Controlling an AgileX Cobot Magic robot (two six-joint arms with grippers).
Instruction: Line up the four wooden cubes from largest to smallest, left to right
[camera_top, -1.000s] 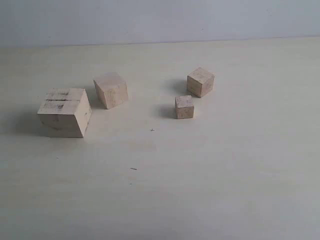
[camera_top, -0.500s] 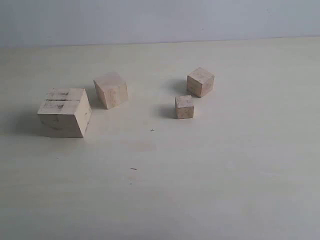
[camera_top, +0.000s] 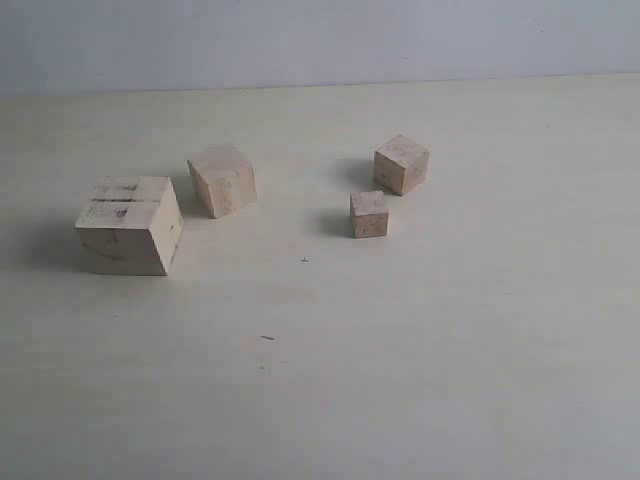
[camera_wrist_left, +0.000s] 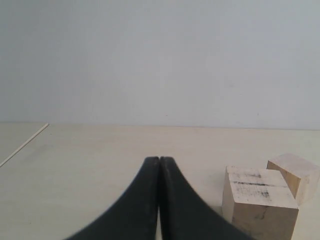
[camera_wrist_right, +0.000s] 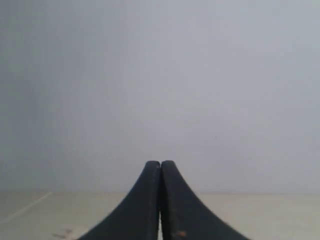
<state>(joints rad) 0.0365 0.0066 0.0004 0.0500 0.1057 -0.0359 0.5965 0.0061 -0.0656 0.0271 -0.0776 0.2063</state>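
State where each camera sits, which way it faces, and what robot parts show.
Exterior: off the arms, raised, looking down at the table and largest cube; no robot parts.
Left wrist: low, facing the wall past the shut left end effector.
Right wrist: likewise, past the shut right end effector.
Shared: largest cube, in exterior and left wrist.

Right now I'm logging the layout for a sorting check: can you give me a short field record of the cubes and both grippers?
largest cube: far left, dark streaks on top
second cube: to its right, farther back
third cube: farthest right
smallest cube: just left of the third, nearer the camera
left gripper: shut, holding nothing
right gripper: shut, holding nothing
row: not lined up; last two out of order
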